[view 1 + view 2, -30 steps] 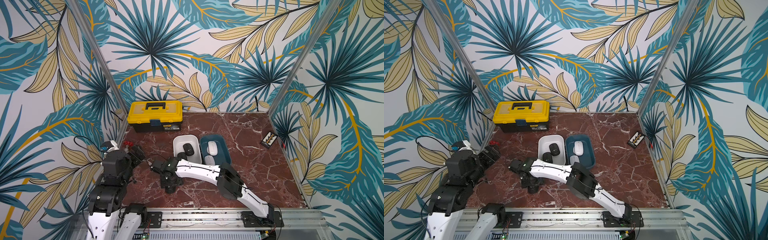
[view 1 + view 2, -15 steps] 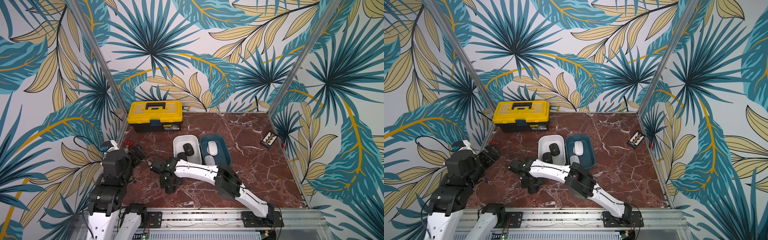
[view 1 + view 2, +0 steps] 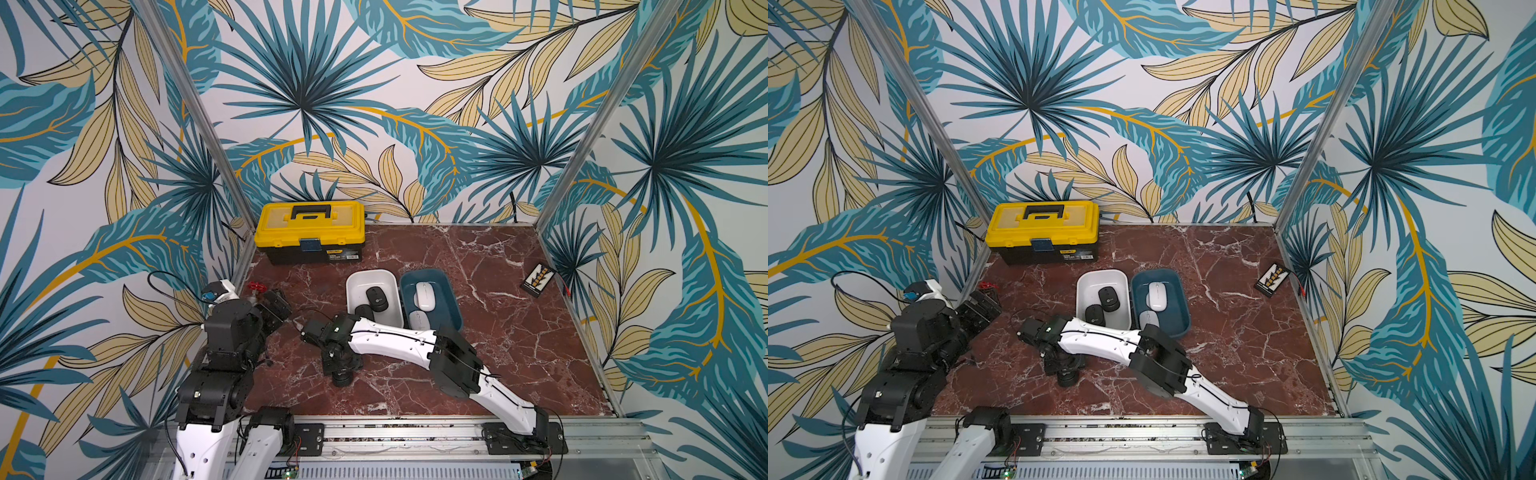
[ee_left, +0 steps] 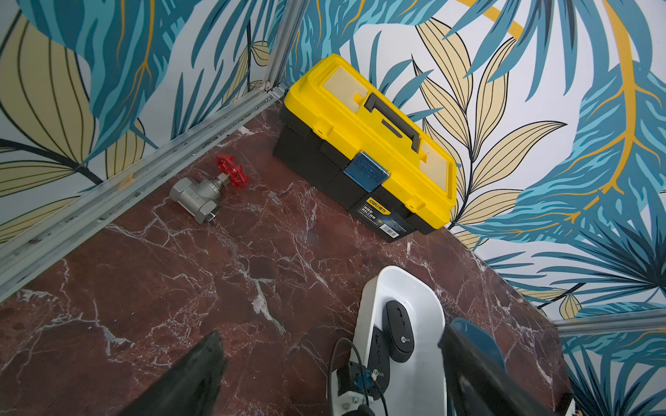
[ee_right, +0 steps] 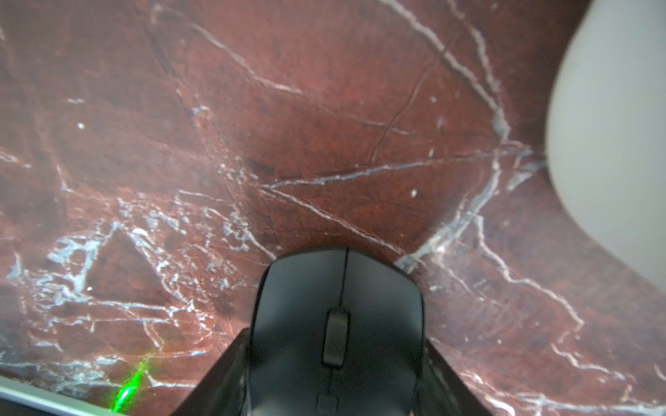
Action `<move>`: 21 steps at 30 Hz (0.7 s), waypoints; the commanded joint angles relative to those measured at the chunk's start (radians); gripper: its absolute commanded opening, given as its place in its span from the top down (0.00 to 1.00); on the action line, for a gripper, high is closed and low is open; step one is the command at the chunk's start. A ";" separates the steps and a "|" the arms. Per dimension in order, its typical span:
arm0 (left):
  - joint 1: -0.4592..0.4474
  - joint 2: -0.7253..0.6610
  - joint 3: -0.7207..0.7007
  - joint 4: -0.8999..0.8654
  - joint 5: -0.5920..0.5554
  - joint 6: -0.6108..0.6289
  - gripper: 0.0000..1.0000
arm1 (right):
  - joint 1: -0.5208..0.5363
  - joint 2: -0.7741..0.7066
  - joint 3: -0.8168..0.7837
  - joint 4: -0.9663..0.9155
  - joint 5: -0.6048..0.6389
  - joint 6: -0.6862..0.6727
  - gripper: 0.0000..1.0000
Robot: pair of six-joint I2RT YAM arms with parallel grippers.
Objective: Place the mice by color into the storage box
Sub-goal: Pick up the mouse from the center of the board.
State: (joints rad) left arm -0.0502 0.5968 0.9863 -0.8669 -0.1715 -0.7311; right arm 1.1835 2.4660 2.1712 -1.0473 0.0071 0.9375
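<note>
Right gripper seemingly pinches black mouse on table, near white bin | in both top views you lose most of that mouse under the gripper's body | left gripper gapes wide, holding nothing.

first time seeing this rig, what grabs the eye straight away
The bright yellow-and-black plastic toolbox stands out in the far left corner of the red marble tabletop, walled in by loud tropical leaf wallpaper. Mid-table, a white plastic bin holding two black mice sits beside a dark teal plastic bin holding two white mice. Nearer the front, the right pincer grips a third matte black computer mouse.
</note>
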 commanded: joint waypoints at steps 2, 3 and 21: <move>0.009 0.009 -0.015 0.022 0.004 0.001 0.04 | 0.009 -0.034 -0.019 -0.025 0.019 -0.036 0.44; 0.008 0.009 -0.017 0.023 0.006 0.000 0.04 | 0.011 -0.044 -0.018 -0.028 0.021 -0.043 0.44; 0.009 0.033 -0.016 0.030 0.012 -0.015 0.04 | 0.004 -0.264 -0.011 -0.098 0.034 -0.140 0.45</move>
State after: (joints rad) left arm -0.0502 0.6212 0.9859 -0.8528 -0.1673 -0.7345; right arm 1.1889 2.2314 2.1582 -1.0981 0.0139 0.8314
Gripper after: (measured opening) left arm 0.957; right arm 0.625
